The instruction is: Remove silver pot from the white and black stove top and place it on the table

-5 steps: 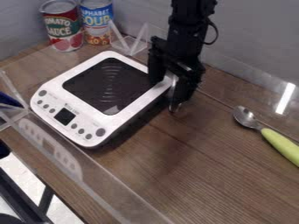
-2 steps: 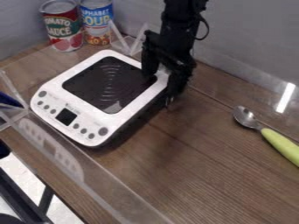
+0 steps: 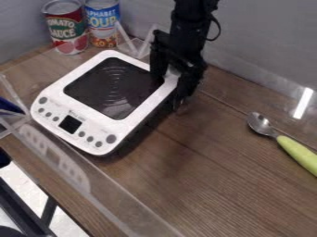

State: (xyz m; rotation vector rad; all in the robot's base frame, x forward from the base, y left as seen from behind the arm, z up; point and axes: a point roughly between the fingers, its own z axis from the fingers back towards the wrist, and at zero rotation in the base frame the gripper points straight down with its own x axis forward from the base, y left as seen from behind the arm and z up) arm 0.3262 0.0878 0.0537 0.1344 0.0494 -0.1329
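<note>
The stove top (image 3: 109,91) lies at the left of the table (image 3: 210,171), white with a black heating surface that is bare, and a strip of buttons along its near edge. My black gripper (image 3: 177,86) hangs pointing down at the stove's right edge, close to the table, with its jaws spread wide. A small pale grey patch shows between the fingers; I cannot tell what it is. The silver pot does not show plainly anywhere and may be hidden behind the gripper.
Two labelled food cans (image 3: 65,26) (image 3: 104,22) stand behind the stove at the back left. A spoon (image 3: 283,139) with a yellow-green handle lies at the right. Clear plastic panels (image 3: 74,171) line the table's edges.
The gripper has shifted a little to the left and away from the camera, staying low and open at the stove's right edge. The stove top has turned slightly; nothing else has moved.
</note>
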